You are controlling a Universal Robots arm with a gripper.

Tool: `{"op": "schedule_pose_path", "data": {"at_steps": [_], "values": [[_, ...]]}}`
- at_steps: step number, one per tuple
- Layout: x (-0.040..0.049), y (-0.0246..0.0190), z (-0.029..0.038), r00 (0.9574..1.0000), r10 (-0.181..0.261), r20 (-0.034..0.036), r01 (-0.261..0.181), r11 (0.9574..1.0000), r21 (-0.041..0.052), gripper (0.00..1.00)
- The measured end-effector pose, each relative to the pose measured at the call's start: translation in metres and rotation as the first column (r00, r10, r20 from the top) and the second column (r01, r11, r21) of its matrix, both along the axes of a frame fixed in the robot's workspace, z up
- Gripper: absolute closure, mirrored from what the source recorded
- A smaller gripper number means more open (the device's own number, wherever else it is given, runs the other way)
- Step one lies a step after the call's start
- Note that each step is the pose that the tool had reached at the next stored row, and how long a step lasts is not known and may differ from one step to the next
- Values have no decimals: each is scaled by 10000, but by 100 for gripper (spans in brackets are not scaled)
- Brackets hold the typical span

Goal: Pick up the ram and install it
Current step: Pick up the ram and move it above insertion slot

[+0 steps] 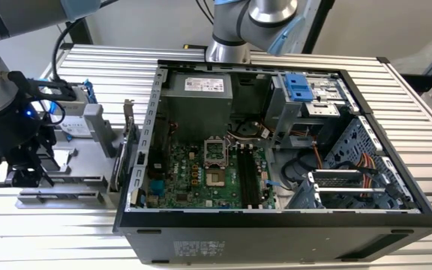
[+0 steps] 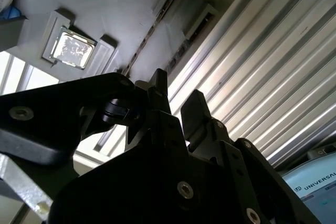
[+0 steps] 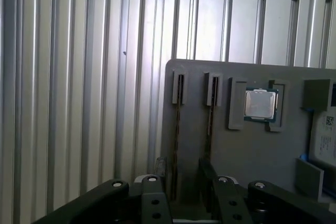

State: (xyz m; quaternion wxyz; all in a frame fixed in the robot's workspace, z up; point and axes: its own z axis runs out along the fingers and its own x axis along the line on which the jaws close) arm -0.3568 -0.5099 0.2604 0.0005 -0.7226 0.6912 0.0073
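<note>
My gripper (image 1: pixel 22 175) hangs low over a grey parts holder (image 1: pixel 73 194) at the exterior view's left, beside the open computer case (image 1: pixel 276 216). Its fingers (image 3: pixel 157 165) stand apart, so it is open. The holder has two narrow slots, each with a thin dark strip seen edge-on; I take these for the ram (image 3: pixel 177 121). In the first wrist view one strip runs down into the gap between my fingers, and I cannot tell whether they touch it. The second wrist view shows the gripper (image 2: pixel 176 95) just off the same slots (image 2: pixel 149 32).
A silver processor chip (image 3: pixel 261 104) sits in a pocket of the holder beside the slots. A hard drive with blue handles (image 1: pixel 81 121) stands at the back of the holder, and a bracketed card (image 1: pixel 130 143) stands between me and the case. The motherboard's long dark memory slots (image 1: pixel 247 180) lie inside. A second arm (image 1: pixel 235 34) stands behind the case.
</note>
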Motion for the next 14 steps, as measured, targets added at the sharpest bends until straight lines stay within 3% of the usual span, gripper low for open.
{"op": "schedule_pose_path", "data": {"at_steps": [14], "values": [[0,0,-93,10000,0,0,0,10000,-18,0]]}}
